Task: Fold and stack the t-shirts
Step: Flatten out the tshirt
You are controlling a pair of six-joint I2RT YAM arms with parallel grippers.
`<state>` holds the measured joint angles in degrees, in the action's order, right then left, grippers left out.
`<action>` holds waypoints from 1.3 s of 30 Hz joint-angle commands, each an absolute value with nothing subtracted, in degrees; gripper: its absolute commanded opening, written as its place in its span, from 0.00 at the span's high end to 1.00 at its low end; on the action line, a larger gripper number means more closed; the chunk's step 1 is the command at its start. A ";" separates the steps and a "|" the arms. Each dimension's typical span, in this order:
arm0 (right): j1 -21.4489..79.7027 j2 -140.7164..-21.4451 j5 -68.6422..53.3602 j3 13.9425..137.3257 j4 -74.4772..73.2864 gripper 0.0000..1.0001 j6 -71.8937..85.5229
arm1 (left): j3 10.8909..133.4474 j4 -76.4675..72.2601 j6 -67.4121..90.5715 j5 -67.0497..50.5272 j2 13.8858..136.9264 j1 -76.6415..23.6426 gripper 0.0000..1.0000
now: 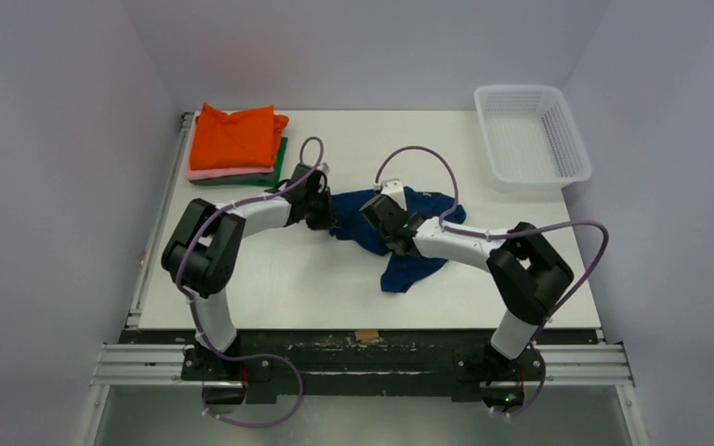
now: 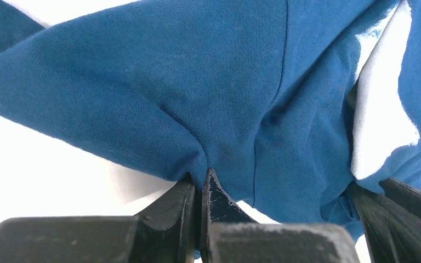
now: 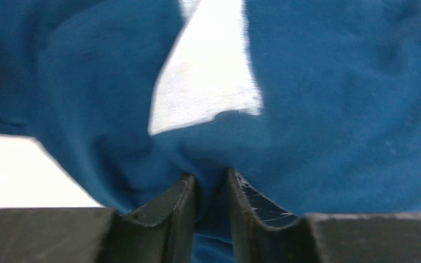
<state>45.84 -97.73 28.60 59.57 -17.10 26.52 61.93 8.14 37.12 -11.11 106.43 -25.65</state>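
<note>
A crumpled navy blue t-shirt (image 1: 414, 251) lies at the table's middle. My left gripper (image 1: 328, 216) is shut on a pinch of its left edge; the cloth (image 2: 197, 93) fills the left wrist view above the closed tips (image 2: 200, 178). My right gripper (image 1: 386, 223) is closing on a fold of the same shirt near its middle; the blue cloth (image 3: 318, 109) bunches between its tips (image 3: 212, 181). A stack of folded t-shirts stands at the far left: orange (image 1: 234, 137) on top, pink (image 1: 206, 173) and dark green (image 1: 279, 164) edges below.
A white plastic mesh basket (image 1: 531, 135) stands at the far right corner. The white tabletop (image 1: 279, 279) ends at a black rail near the arm bases. Purple cables (image 1: 423, 158) arc above both wrists.
</note>
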 commanded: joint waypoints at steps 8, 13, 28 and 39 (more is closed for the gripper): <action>44.50 -78.16 50.71 53.08 -23.06 1.00 34.40 | 53.26 9.49 34.07 -1.62 85.94 -24.80 1.00; 41.43 -59.95 52.25 49.78 -22.66 1.00 29.96 | 50.03 12.66 33.44 1.03 69.68 -24.86 1.00; 40.64 -37.04 30.38 72.38 -21.38 1.00 9.23 | 65.23 27.31 27.07 7.68 29.50 -25.10 1.00; 40.61 -48.36 36.88 83.06 -20.55 1.00 1.18 | 74.83 28.46 23.69 7.74 38.28 -25.11 1.00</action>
<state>40.97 -42.09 28.23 81.34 -22.72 6.61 74.61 26.68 26.65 1.28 31.92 -25.52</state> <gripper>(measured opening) 0.007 0.020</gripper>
